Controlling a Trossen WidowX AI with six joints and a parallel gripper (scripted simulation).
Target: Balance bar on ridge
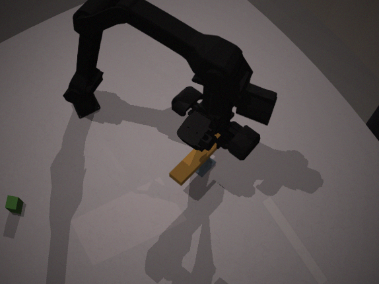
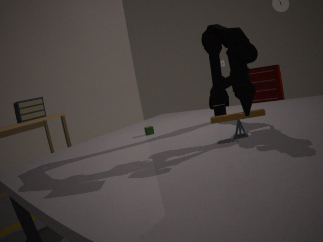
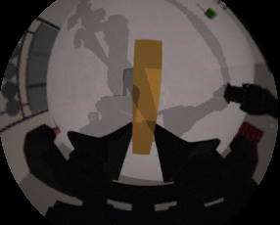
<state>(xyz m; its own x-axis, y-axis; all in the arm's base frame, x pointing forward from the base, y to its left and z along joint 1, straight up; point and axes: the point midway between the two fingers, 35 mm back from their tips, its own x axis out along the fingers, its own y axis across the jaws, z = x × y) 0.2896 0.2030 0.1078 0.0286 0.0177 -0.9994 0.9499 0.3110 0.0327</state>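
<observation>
The arm arches over, its tool [image 1: 216,142] [image 2: 247,115] [image 3: 143,125] pointing down, jaws clamped on something.

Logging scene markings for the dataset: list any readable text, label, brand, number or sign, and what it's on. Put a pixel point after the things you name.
No readable text in any view.
Wall clock [image 2: 285,4]: one dark hand visible, no numerals can be made out.
Red cabinet [image 2: 264,85] [image 3: 250,133]: pale stripes, no lettering legible.
Arm [image 1: 158,23] [image 2: 214,67]: too dark to read any brand.

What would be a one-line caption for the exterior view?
The gripper grips an orange bar above a blue ridge, a green cube farther off on the table.
</observation>
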